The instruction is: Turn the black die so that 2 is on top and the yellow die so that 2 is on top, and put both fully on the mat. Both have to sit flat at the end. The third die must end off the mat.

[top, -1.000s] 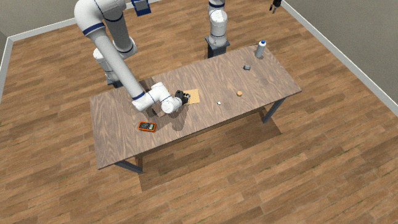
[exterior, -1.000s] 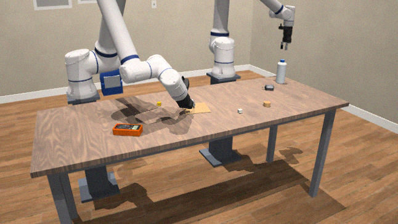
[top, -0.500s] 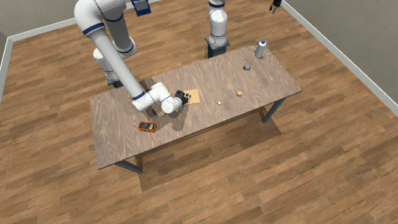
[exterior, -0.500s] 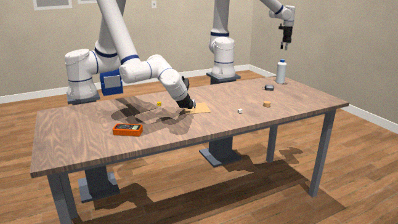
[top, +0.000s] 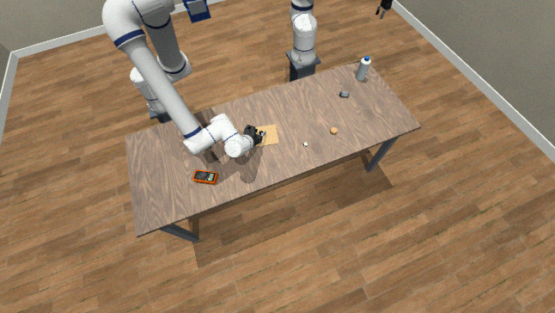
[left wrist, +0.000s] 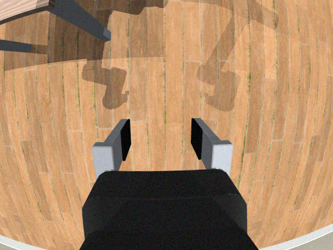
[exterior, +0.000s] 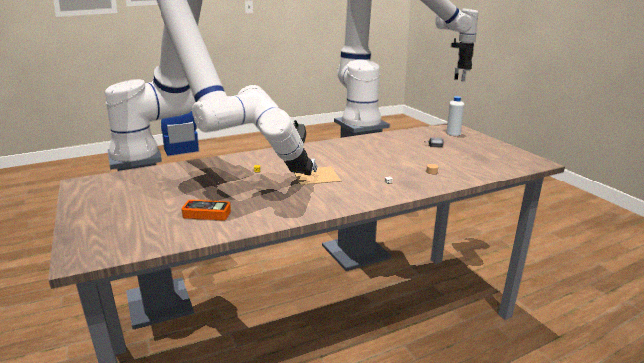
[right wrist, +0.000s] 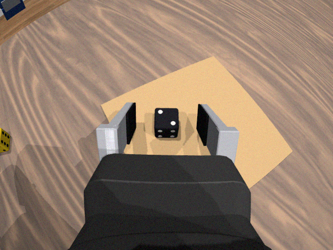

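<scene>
The black die (right wrist: 166, 122) sits flat on the tan mat (top: 271, 134) (exterior: 330, 176) (right wrist: 215, 80) with 2 on top and 4 on a side. My right gripper (top: 261, 134) (exterior: 312, 167) (right wrist: 166, 115) is open, tilted, its fingers spaced around the die without touching. The yellow die (exterior: 257, 169) (right wrist: 4, 140) lies on the table off the mat; a 6 face shows in the right wrist view, its top is unclear. The white die (top: 305, 144) (exterior: 389, 180) lies off the mat. My left gripper (top: 380, 14) (exterior: 460, 76) (left wrist: 160, 131) is open and empty, high beyond the table.
An orange multimeter (top: 204, 176) (exterior: 206, 210) lies near the front left. An orange-brown disc (top: 333, 131) (exterior: 432, 169), a small dark object (top: 344, 94) (exterior: 436, 142) and an upright bottle (top: 363, 70) (exterior: 455, 119) stand on the right part of the table.
</scene>
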